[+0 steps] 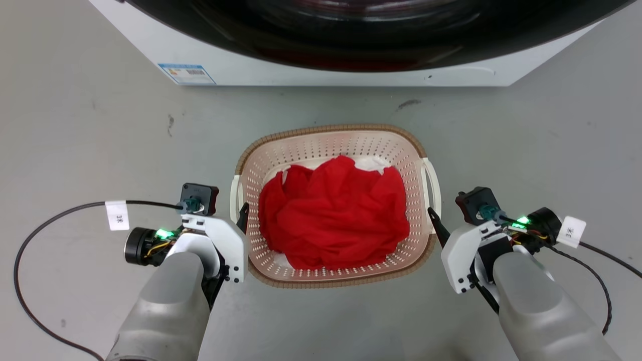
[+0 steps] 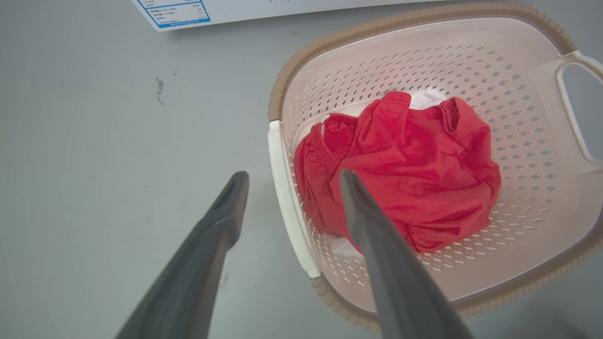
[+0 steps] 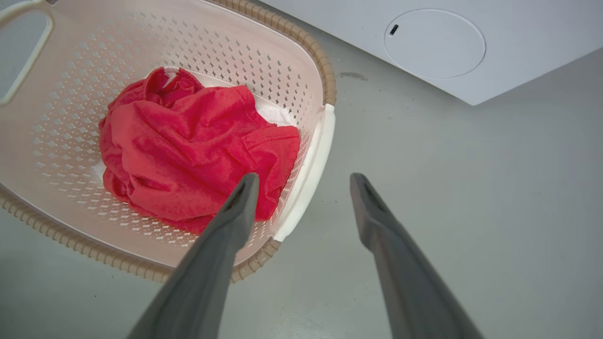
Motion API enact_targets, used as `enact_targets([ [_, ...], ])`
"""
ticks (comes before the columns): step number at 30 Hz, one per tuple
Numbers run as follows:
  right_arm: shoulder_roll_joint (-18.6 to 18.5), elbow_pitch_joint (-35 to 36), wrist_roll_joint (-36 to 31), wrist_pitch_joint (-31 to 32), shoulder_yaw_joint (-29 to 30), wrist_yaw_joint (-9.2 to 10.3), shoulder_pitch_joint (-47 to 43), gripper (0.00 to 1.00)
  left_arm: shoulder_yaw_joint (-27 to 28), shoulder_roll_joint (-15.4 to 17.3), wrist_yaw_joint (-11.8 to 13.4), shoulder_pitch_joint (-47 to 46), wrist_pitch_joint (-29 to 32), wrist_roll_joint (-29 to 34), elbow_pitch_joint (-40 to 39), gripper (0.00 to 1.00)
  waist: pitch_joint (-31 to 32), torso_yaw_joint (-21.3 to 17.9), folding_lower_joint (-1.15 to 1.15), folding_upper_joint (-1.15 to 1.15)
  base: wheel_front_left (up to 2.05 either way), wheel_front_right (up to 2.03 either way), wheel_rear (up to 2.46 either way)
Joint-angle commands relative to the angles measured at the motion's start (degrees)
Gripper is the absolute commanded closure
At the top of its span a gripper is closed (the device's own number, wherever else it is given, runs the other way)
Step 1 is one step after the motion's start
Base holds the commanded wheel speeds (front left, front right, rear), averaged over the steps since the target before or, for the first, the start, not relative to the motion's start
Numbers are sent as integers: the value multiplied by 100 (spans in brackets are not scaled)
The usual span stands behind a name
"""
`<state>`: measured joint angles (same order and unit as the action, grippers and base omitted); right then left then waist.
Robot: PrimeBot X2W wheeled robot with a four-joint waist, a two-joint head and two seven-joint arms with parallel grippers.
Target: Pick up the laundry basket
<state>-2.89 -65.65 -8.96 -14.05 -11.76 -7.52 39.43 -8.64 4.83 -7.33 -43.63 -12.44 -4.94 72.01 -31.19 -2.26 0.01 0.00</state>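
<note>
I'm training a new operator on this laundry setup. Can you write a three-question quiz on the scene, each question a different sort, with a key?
1. True or false: the left claw is shut on the white side handle of the laundry basket.
2. What lies in the basket? A) a red cloth B) blue jeans C) nothing
3. Fill in: beyond the basket stands a white ____.

Key
1. False: its fingers stand apart.
2. A
3. washing machine
</note>
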Motion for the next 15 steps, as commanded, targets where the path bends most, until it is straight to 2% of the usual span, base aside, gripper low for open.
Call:
enact_targets([
  [1, 3, -113, 103, 50, -92, 6, 182, 0, -47, 2, -6, -134, 70, -41, 44, 0, -194, -9, -1, 0, 0, 0, 0],
  [15, 3, -407, 540, 244, -478, 6, 766, 0, -409, 105, -7, -544, 315, -298, 145, 0, -877, -50, -1, 0, 0, 0, 0],
])
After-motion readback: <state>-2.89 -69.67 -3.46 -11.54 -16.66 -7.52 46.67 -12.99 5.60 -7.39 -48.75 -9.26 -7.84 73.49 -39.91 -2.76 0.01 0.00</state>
